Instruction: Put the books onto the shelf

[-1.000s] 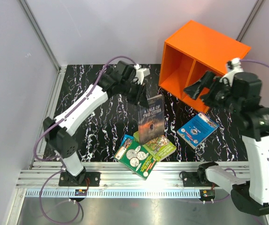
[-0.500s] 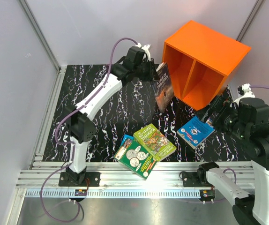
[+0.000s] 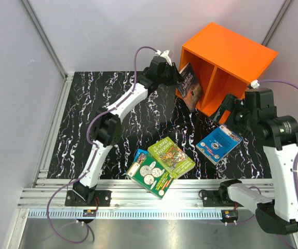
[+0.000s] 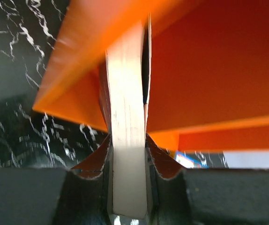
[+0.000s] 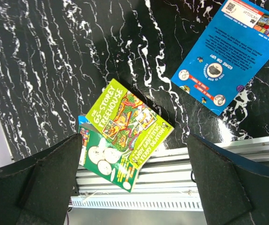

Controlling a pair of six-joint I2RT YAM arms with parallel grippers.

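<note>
**Shelving the first book; four more wait on the table**

Left-centre of the black marbled table [image 3: 107, 119], near the front edge, sits a loose pile.
- The second blue book [image 3: 140, 153] shows only a corner from underneath.
- The green coin-cover book [image 3: 150, 176] lies on top of it.
- The light-green book [image 3: 171, 155] overlaps them on the right side.
- No gripper is near any of the three.

Centre-back, the left gripper [image 4: 129, 161] is clamped across the page edge of the dark book [image 3: 190, 87], with fingers tight on both covers. The book stands on edge, tilted, at the mouth of the shelf [image 3: 227, 49] on the left-compartment side. The wrist view has orange panels on either side of the book's leading edge, so it reads as just entering. How deep it sits, I cannot tell. No book shows inside either compartment.

Right of centre, the blue book with the round emblem [image 3: 219, 142] lies flat on the table, just in front of the shelf. The right gripper [image 5: 134, 140] hangs above this area, jaws wide apart and holding nothing.

Tally, as judged:
- No book is fully shelved and one is going in.
- Four are left to collect.
- The dark book has yet to be slid home and let go without toppling.
- The buried blue book probably has to wait until the two on top are lifted.
</note>
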